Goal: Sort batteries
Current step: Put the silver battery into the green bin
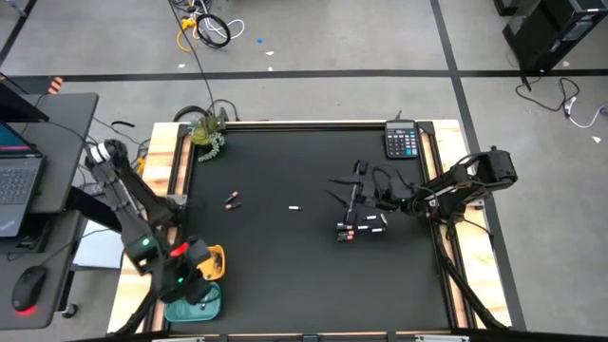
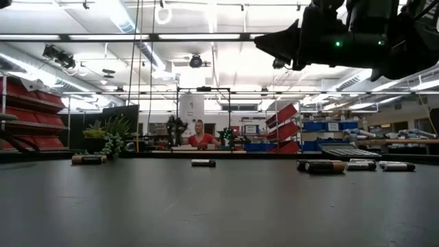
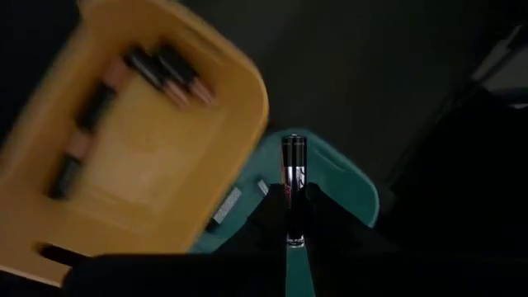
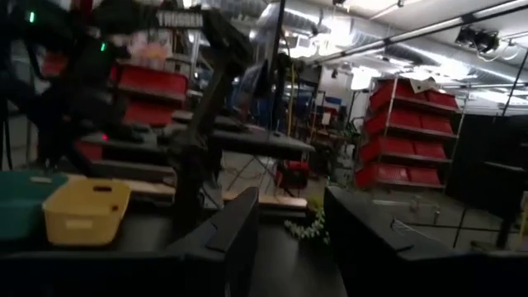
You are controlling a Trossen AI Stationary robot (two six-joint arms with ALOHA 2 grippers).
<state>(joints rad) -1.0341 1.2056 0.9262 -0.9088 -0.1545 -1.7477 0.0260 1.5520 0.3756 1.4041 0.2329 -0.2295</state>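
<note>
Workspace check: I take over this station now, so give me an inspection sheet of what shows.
Surface: black mat in a wooden frame.
Job's things: batteries clustered at the right, one pair and a white one mid-mat; dark batteries lie in the yellow bin, the teal bin beside it.
Clutter: calculator and small plant at the far corners.
Grippers: left gripper shut on a silver-and-black battery above the bins; right gripper open by the battery cluster, holding nothing.
Cables: yellow and black cables on the floor.
Surroundings: laptop and mouse at left; a person in red far behind.
</note>
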